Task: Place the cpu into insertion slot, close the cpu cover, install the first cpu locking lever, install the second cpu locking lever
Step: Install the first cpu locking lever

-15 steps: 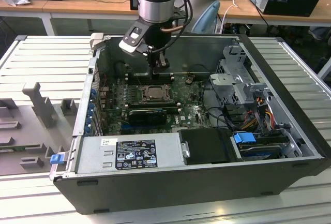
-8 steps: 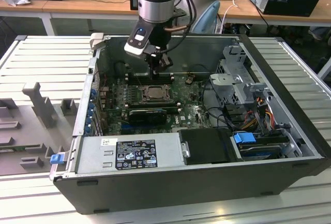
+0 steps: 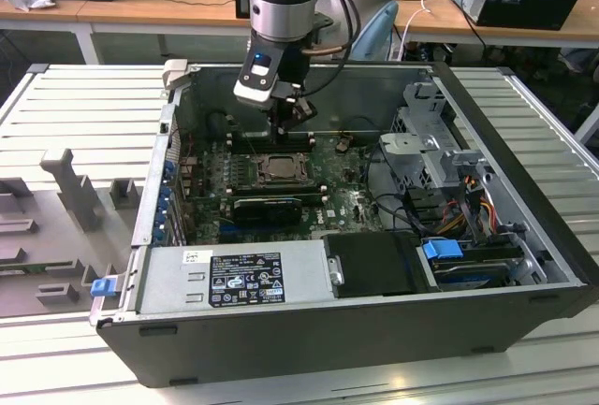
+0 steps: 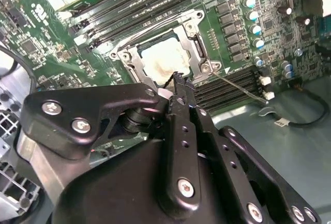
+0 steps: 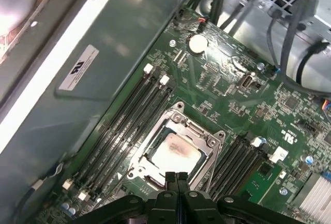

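The cpu [image 4: 164, 58] lies flat in its socket on the green motherboard [image 3: 346, 199], pale silver top up with a brownish smear [image 5: 176, 154]. The cpu cover [image 4: 128, 61] lies down around it as a grey metal frame [image 5: 194, 128]. A thin wire locking lever [image 4: 238, 86] sticks out from the socket corner over the memory slots, unlatched. My gripper [image 3: 281, 134] hangs just above the socket's edge, fingers shut with nothing between them [image 5: 177, 176]; in the second wrist view the gripper [image 4: 178, 80] tips overlap the cpu's rim.
The board sits deep in an open black computer case [image 3: 505, 162]. A grey power supply [image 3: 234, 279] runs along the near side, and a drive cage [image 3: 430, 143] with cables [image 3: 468, 204] stands at the exterior view's right. Memory slots [image 5: 129, 115] flank the socket.
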